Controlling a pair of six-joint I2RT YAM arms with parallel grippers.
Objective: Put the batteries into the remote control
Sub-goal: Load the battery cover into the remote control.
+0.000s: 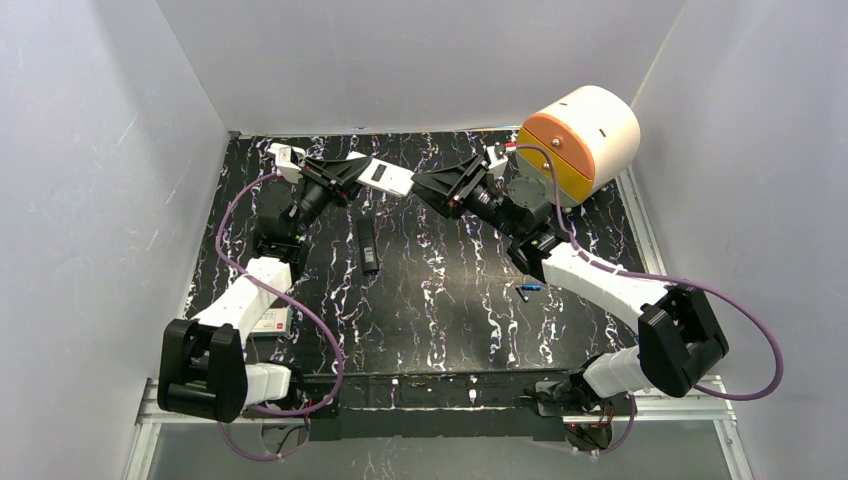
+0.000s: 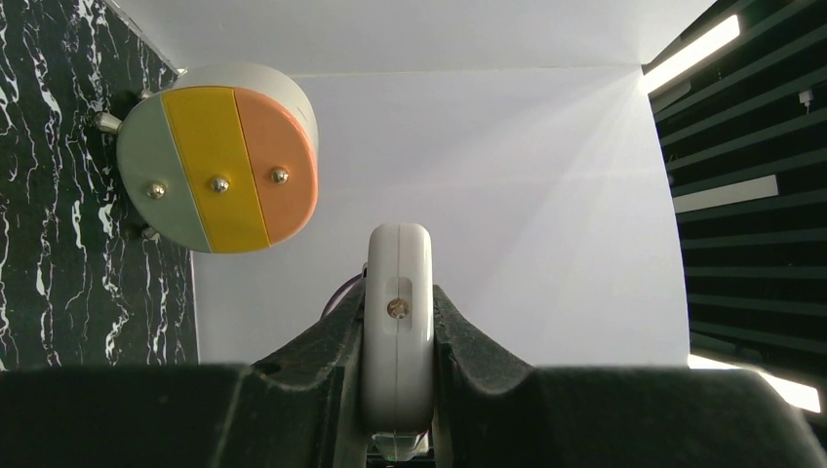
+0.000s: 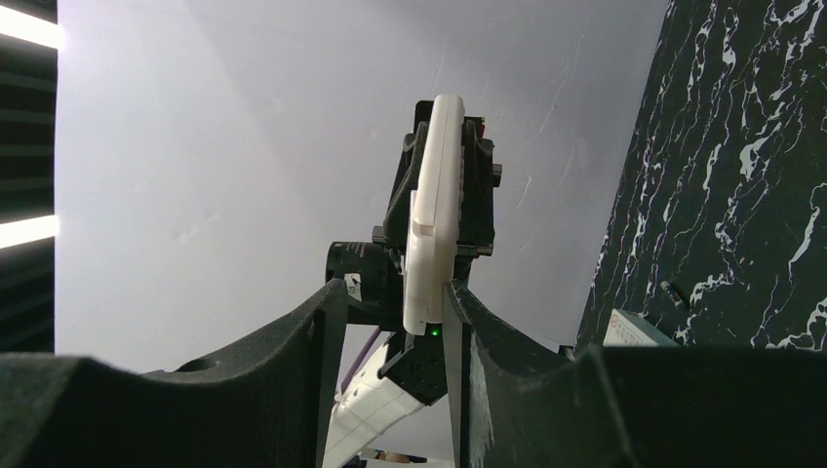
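Remote control (image 1: 385, 178): white, held off the tabletop (image 1: 450, 310) toward the far edge, lying roughly level between the two arms.

Left jaws: narrow, clamped on one end of the remote. The left wrist view shows the white body (image 2: 398, 322) end-on, pressed by a finger on each side with no gap.

Right jaws: partly spread around the opposite end of the remote. In the right wrist view the remote (image 3: 434, 224) stands edge-on between the fingers. One finger (image 3: 463, 331) is against its end. The other finger (image 3: 327, 341) stands clear, with a visible gap. These jaws are not gripping.

Batteries (image 1: 528, 290): lying on the tabletop to the near right of the remote, just beside the right forearm. They are well apart from both sets of jaws. One blue cell and one dark cell can be made out, close together. They are too small to count with certainty.

Other items: a black bar (image 1: 368, 245) lies flat on the tabletop below the remote, nearer the left jaws, touching neither. A round box (image 1: 585, 135) with orange and yellow bands sits at the far right corner. A small packet (image 1: 270, 320) lies partly under the left arm.
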